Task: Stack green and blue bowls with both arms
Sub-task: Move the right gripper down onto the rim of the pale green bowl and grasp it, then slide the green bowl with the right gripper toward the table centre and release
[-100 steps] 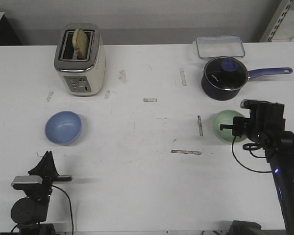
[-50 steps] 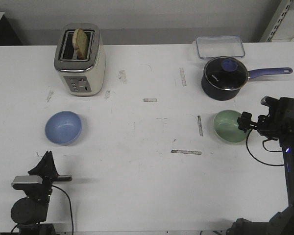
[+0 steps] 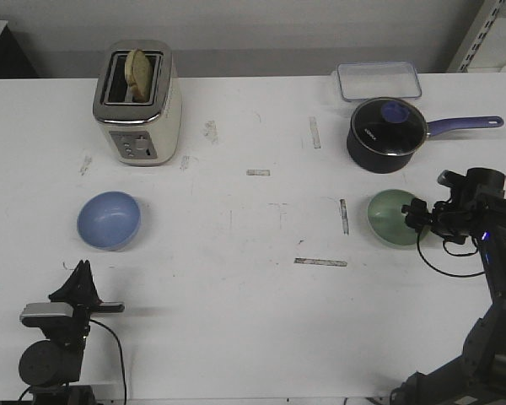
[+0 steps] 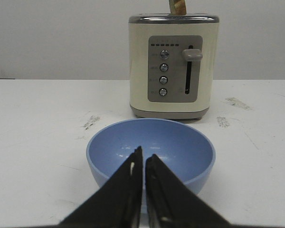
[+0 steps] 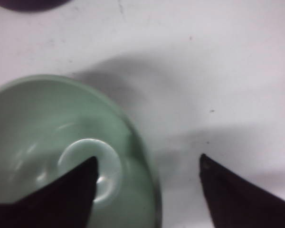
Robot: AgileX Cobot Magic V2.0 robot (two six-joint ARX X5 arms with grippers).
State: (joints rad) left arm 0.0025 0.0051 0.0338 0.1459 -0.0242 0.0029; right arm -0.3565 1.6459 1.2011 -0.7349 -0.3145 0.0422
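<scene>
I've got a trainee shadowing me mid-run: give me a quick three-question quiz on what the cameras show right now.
1. True or false: the right end effector is open, with the green bowl's rim between its fingers.
2. Which bowl lies in front of the toaster? A) green B) blue C) neither
3. Fill in: the left end effector is ____ and holds nothing.

Key:
1. True. In the right wrist view one finger is over the bowl's inside, the other outside the rim.
2. B. The blue bowl sits in front of it.
3. Shut.
</scene>
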